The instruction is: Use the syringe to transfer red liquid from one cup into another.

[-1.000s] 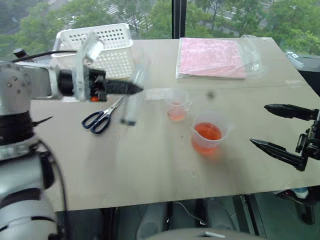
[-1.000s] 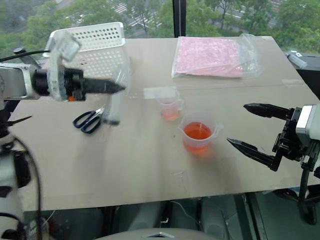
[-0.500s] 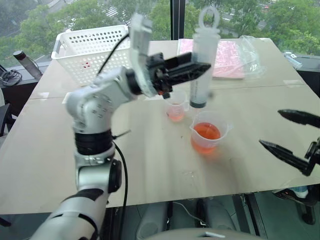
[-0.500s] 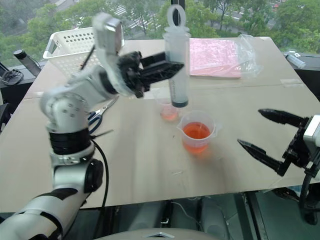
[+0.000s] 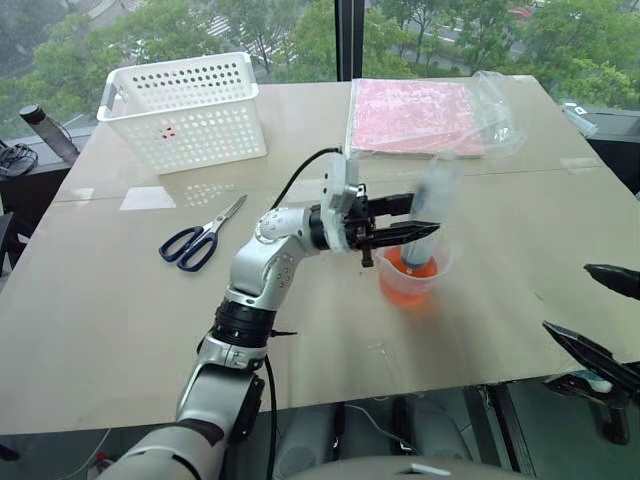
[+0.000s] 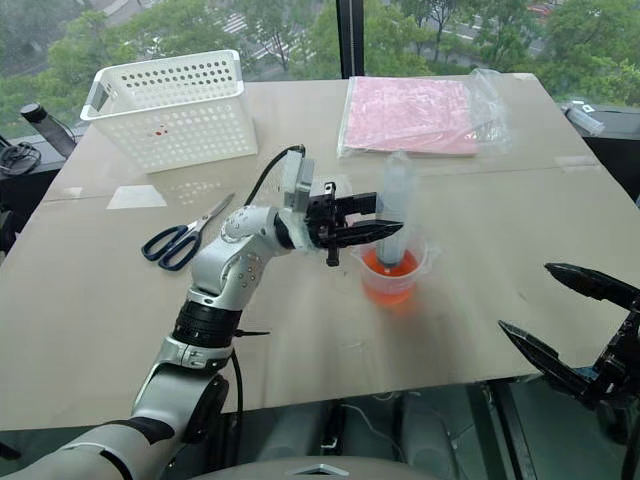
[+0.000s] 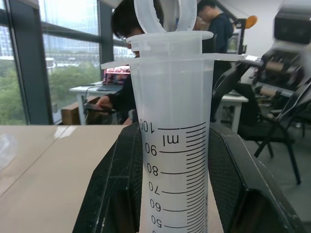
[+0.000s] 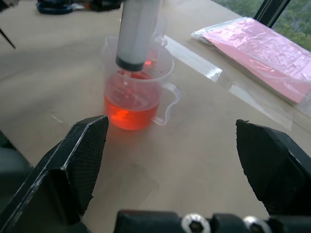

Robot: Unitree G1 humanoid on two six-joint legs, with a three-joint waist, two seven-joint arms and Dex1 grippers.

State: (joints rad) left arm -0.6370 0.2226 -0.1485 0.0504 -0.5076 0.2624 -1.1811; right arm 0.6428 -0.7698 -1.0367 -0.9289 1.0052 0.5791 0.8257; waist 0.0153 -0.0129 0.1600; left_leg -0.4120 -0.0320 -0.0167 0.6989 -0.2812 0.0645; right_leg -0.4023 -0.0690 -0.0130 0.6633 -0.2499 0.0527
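Your left gripper (image 5: pixel 425 219) has its two black fingers (image 7: pixel 114 194) clamped on the syringe (image 6: pixel 397 205), one against each side of the clear barrel near the printed graduations. The syringe stands upright, ring handle on top, and its dark tip sits inside the rim of the larger beaker (image 8: pixel 138 92), just above the red liquid (image 8: pixel 130 110); whether the tip touches the surface you cannot tell.

Your right gripper (image 6: pixel 570 325) is spread wide with nothing between its fingers, hanging off the table's near right edge, well apart from the beaker.

The larger beaker stands near the middle of the table (image 5: pixel 120 300), roughly a third full of the orange-red liquid. The smaller beaker is hidden behind your left gripper in the head views, so you cannot place it.

Further out, you see scissors (image 5: pixel 200 237) with dark handles lying flat to the left. A white perforated basket (image 5: pixel 185 108) sits at the far left. A clear bag of pink sheets (image 5: pixel 420 115) lies at the far side.
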